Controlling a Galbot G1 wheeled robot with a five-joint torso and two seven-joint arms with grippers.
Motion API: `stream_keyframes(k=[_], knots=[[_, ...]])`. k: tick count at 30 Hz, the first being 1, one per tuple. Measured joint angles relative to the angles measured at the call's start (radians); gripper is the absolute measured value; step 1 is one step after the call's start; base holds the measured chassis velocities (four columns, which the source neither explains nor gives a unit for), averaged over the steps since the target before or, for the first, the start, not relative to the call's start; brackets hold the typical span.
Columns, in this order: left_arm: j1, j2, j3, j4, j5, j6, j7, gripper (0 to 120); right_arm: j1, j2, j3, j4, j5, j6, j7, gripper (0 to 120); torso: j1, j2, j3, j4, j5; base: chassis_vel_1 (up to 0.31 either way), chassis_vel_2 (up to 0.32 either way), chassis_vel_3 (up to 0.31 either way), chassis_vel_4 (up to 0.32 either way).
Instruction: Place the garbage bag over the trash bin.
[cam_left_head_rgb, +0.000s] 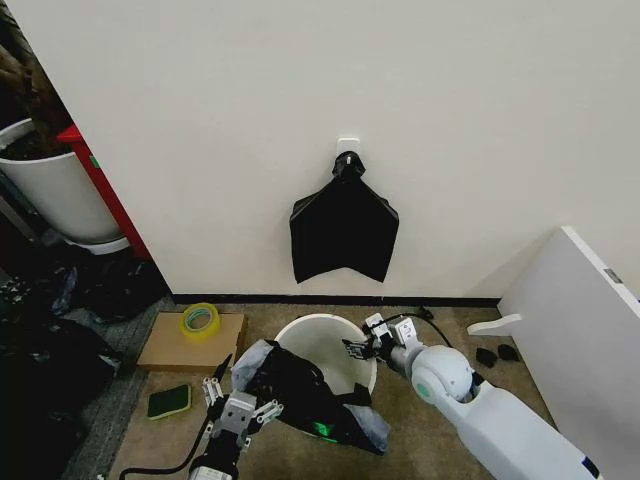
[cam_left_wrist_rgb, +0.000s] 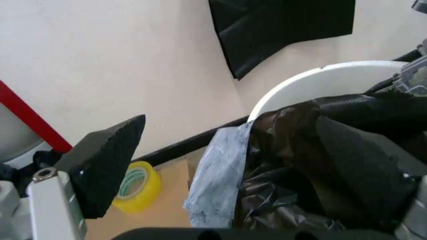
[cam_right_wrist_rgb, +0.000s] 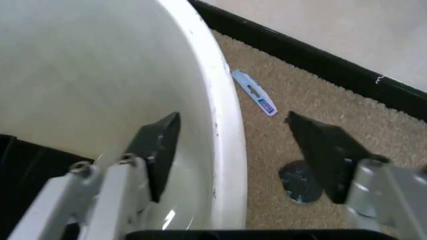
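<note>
Thin, floppy, slippery garbage bag (cam_left_head_rgb: 305, 395) draped over near rim of trash bin (cam_left_head_rgb: 310, 335) on carpet by wall; best pinched at hem; left gripper (cam_left_head_rgb: 232, 398) spread beside bag, right gripper (cam_right_wrist_rgb: 233, 150) spread astride far rim.

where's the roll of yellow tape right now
In the head view the yellow tape roll lies on a flat cardboard piece on the floor, on the robot's left, beside the trash bin.
</note>
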Motion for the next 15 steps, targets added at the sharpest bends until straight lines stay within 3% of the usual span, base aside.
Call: stream_keyframes(k=[2,9,12,15], knots=[[0.002,-0.005,0.000,0.001,0.002,-0.001,-0.008,100,-0.002,0.005,-0.006,0.005,0.019,0.004,0.041,46,0.000,0.000,0.000,0.0000,0.0000,0.000,0.000,0.000,0.000],[0.011,-0.011,-0.001,-0.002,0.008,-0.001,-0.028,100,-0.022,0.005,-0.014,0.027,0.043,0.010,0.124,24,0.000,0.000,0.000,0.0002,0.0001,0.000,0.000,0.000,0.000],[0.016,-0.013,-0.002,-0.003,0.012,-0.001,-0.035,100,-0.042,-0.002,-0.028,0.057,0.069,0.032,0.226,16,0.000,0.000,0.000,0.0001,0.0002,0.000,0.000,0.000,0.000],[0.023,-0.017,-0.003,-0.004,0.017,-0.001,-0.044,100,-0.095,-0.011,-0.041,0.143,0.184,0.084,0.447,4,0.000,0.000,0.000,0.0002,0.0001,0.000,0.000,0.000,0.000]])
